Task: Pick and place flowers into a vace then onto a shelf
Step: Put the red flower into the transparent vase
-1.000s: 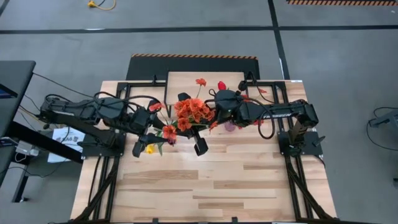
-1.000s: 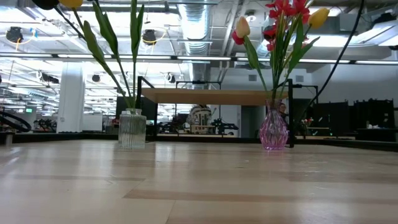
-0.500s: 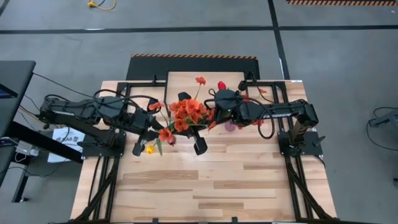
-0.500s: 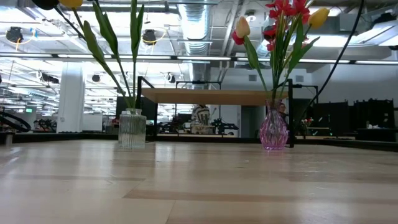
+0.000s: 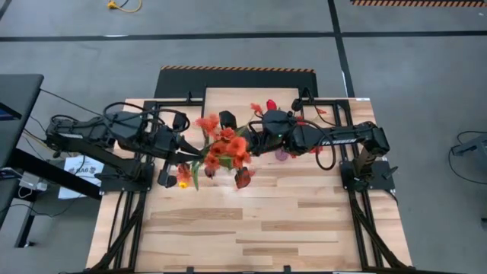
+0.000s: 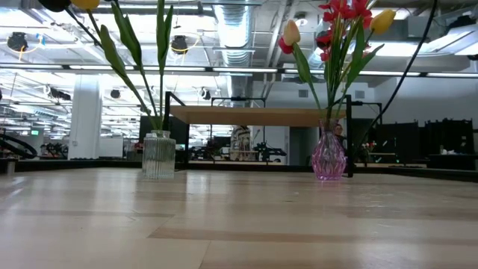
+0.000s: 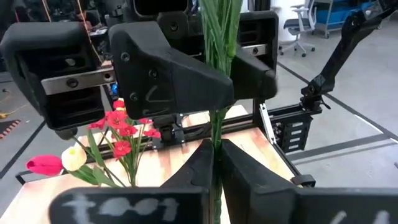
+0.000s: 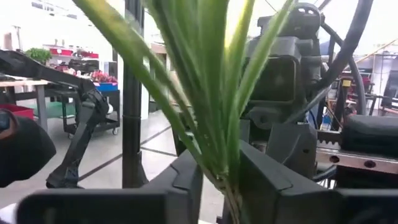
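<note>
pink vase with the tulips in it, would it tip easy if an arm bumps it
Probably yes. The pink vase looks small and narrow-footed, while its flowers rise far above it and lean outward, so it seems top-heavy. It looks like thin glass, so likely light and fragile. On the smooth table it might slide before toppling.

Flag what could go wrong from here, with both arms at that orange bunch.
1. The left gripper has its jaws shut on the orange flower bunch, and the right gripper sits close on the same stems. If the arms pull apart now, the stems could bend or slip.
2. The clear ribbed vase already holds leaning stems. Pushing in this wide bunch may snag them or tip the vase.
</note>
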Robot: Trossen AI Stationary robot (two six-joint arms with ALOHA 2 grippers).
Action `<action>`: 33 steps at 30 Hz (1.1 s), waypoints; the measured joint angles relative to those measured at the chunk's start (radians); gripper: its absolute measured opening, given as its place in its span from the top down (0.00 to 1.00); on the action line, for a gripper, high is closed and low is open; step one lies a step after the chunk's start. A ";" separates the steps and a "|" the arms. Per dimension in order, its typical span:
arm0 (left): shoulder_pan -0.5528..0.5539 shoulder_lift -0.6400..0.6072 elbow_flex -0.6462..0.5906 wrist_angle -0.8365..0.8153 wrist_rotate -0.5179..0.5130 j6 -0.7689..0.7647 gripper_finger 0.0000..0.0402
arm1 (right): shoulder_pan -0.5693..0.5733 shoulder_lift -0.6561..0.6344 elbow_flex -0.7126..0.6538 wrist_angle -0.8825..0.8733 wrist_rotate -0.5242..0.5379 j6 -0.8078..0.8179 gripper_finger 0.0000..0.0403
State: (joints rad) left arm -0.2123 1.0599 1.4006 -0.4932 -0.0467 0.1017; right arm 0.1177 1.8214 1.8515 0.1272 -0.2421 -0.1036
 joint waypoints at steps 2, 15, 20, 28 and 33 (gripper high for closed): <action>0.000 0.000 0.000 -0.002 -0.001 0.000 1.00 | 0.000 0.000 0.000 -0.004 0.000 0.000 0.73; 0.000 -0.121 0.000 -0.026 -0.149 0.017 1.00 | 0.038 -0.030 -0.002 -0.076 0.081 0.026 0.36; 0.001 -0.216 0.002 -0.039 -0.195 0.091 1.00 | 0.078 -0.048 -0.003 -0.087 0.090 0.025 0.35; 0.001 -0.290 -0.028 0.000 -0.193 0.123 1.00 | 0.180 -0.065 -0.001 -0.137 0.212 0.019 0.35; 0.002 -0.378 -0.191 0.176 -0.202 0.152 1.00 | 0.281 -0.064 -0.002 -0.169 0.364 -0.019 0.36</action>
State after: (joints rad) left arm -0.2103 0.6821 1.2092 -0.3177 -0.2482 0.2538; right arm 0.3985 1.7576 1.8500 -0.0420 0.1221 -0.1230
